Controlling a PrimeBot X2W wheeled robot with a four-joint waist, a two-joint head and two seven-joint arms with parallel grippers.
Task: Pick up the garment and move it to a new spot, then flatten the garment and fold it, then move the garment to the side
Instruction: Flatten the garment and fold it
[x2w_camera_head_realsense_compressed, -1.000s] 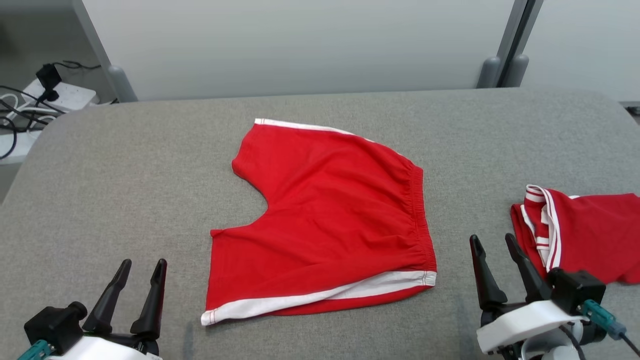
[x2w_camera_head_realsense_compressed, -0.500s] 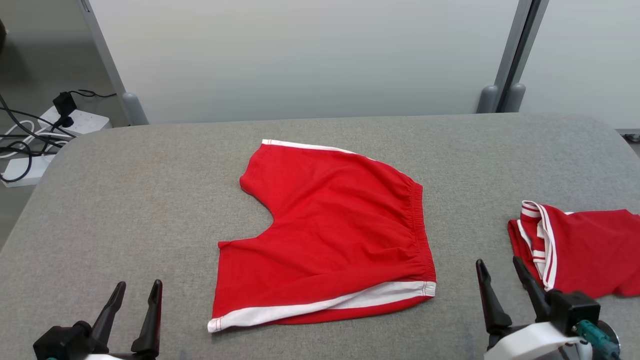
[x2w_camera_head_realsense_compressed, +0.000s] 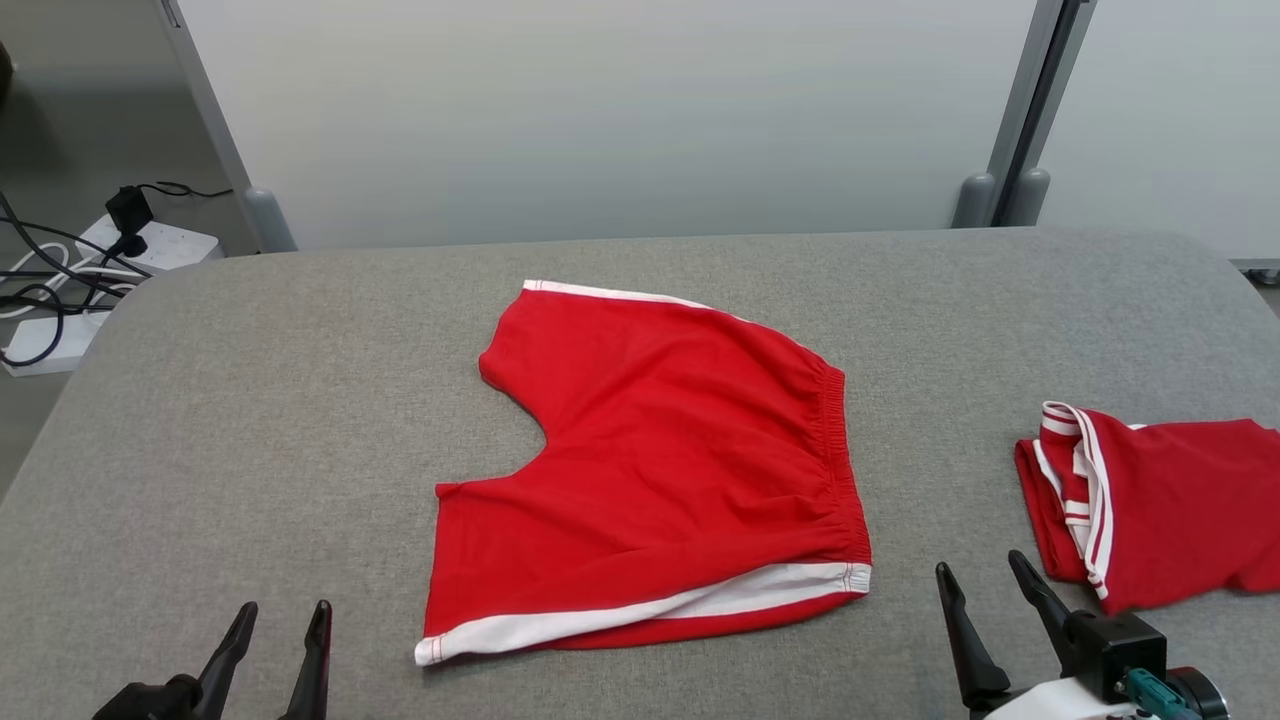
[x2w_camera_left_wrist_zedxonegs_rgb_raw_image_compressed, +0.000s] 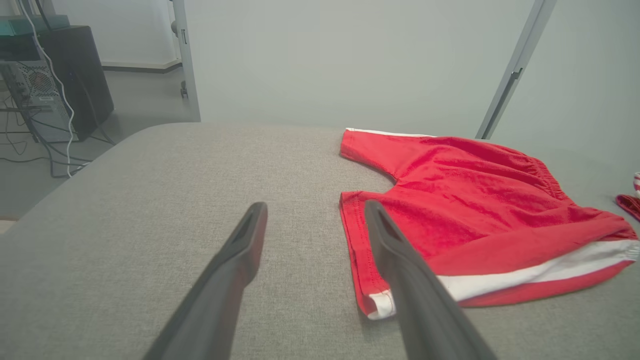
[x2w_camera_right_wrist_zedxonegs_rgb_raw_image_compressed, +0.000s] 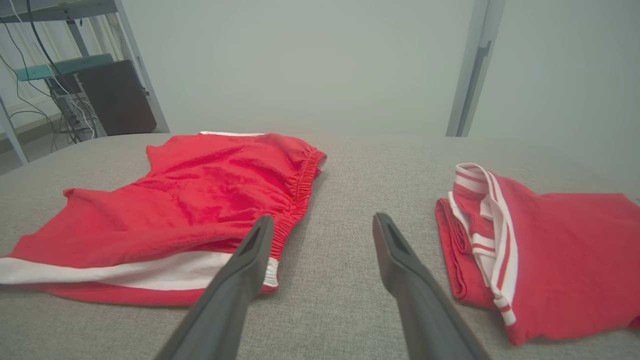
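Observation:
The garment, a pair of red shorts (x2w_camera_head_realsense_compressed: 660, 460) with white side stripes, lies spread flat in the middle of the grey table (x2w_camera_head_realsense_compressed: 250, 400), waistband to the right. My left gripper (x2w_camera_head_realsense_compressed: 285, 610) is open near the front edge, just left of the shorts' near leg hem. The left wrist view has its fingers (x2w_camera_left_wrist_zedxonegs_rgb_raw_image_compressed: 316, 205) apart beside that hem of the shorts (x2w_camera_left_wrist_zedxonegs_rgb_raw_image_compressed: 475, 210). My right gripper (x2w_camera_head_realsense_compressed: 980, 565) is open and empty too, hovering in the gap to the right of the waistband. In the right wrist view its fingers (x2w_camera_right_wrist_zedxonegs_rgb_raw_image_compressed: 324, 217) frame bare table next to the shorts (x2w_camera_right_wrist_zedxonegs_rgb_raw_image_compressed: 200, 200).
A folded red shirt (x2w_camera_head_realsense_compressed: 1160, 510) with a white-striped collar lies at the table's right edge, close to my right gripper, and appears again (x2w_camera_right_wrist_zedxonegs_rgb_raw_image_compressed: 550, 250) at the right of the right wrist view. A power strip (x2w_camera_head_realsense_compressed: 150, 240) with cables sits on the floor at far left. A pale partition wall stands behind the table.
The head camera tilted, shifting the whole picture downward. Both grippers have drawn back toward the bottom edge of the view. Both stay open, and neither garment has moved.

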